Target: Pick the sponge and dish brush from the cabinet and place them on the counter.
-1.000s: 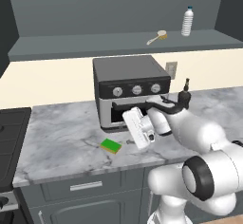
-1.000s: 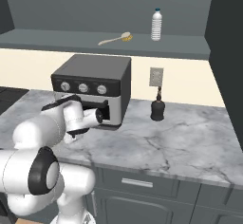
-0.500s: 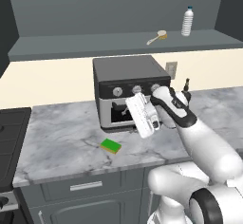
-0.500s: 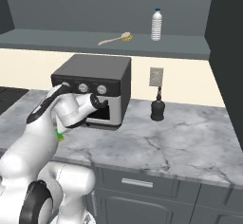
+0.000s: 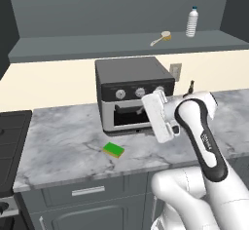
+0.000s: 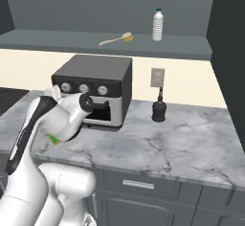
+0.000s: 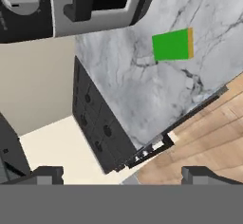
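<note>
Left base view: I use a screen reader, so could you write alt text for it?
A green-topped sponge lies on the marbled counter in front of a dark toaster oven, with the white robot arm raised beside it. Above, a dish brush and clear bottle sit on the open cabinet shelf.

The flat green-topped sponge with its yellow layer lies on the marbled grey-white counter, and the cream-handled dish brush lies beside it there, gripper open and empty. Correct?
Not quite. The dish brush is not on the marbled grey-white counter: the left base view shows it up on the dark grey cabinet shelf, near the clear plastic bottle. The flat green-topped sponge does lie on the counter, and the gripper is open and empty.
</note>
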